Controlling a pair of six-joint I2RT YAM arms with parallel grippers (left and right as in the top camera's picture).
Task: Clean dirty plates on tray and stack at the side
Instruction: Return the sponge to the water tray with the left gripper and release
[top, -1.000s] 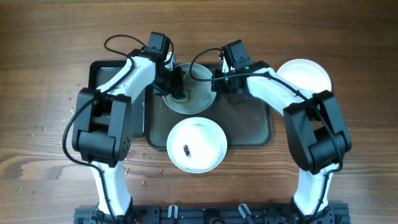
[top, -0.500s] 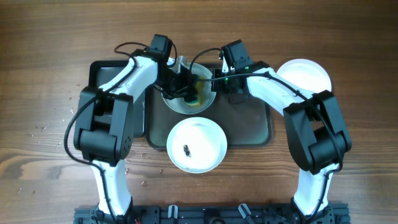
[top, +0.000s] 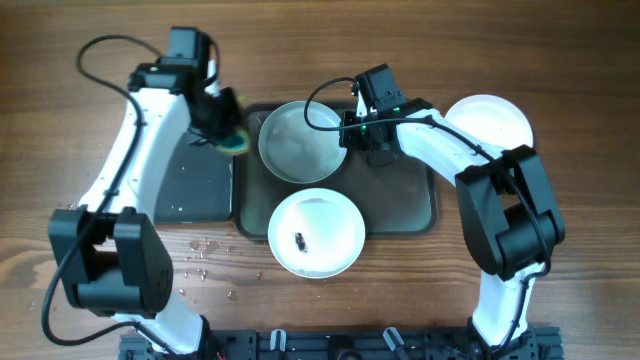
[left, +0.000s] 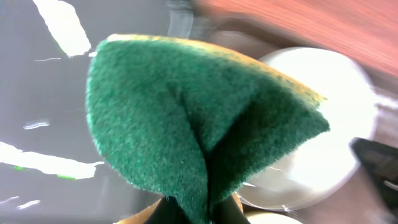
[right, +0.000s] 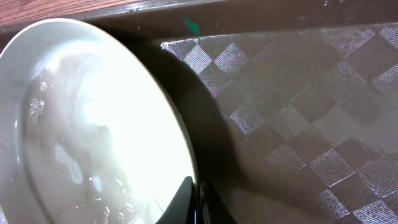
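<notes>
The left pincer (top: 222, 122) is clamping down hard on a folded green sponge (left: 199, 118), gripping it by the lower fold. It is hanging over the right edge of the black tray (top: 185, 190), clear of the plates. The sponge looks soaked, so it is probably shedding water. Droplets (top: 200, 250) are already lying on the bench (top: 560, 60) below that tray, and more could make a slippery patch.

Further right, the wet plate (top: 300, 145) is sitting at the far end of the grey tray (top: 400, 205), with a cloudy film of water covering its inside. The right pincer (top: 350, 135) is nipping that plate by its right rim. In the wrist view the tips are closing on only a thin bite of the edge.

I judge this the main risk. A slick rim held by so little could slide out during a lift, or the plate could swing down and pour its water onto the tray.

The smeared plate (top: 330, 215) is lying across the near rim of the grey tray, part on it and part over the bench (whether it is level I cannot tell). Its dark smear (top: 301, 238) is uncleaned. A low or sagging carry could clip it and knock it off the rim.

At the far right the clean plate (top: 495, 120) is waiting on the bench. A wet plate set down off-centre on it could skate sideways.
</notes>
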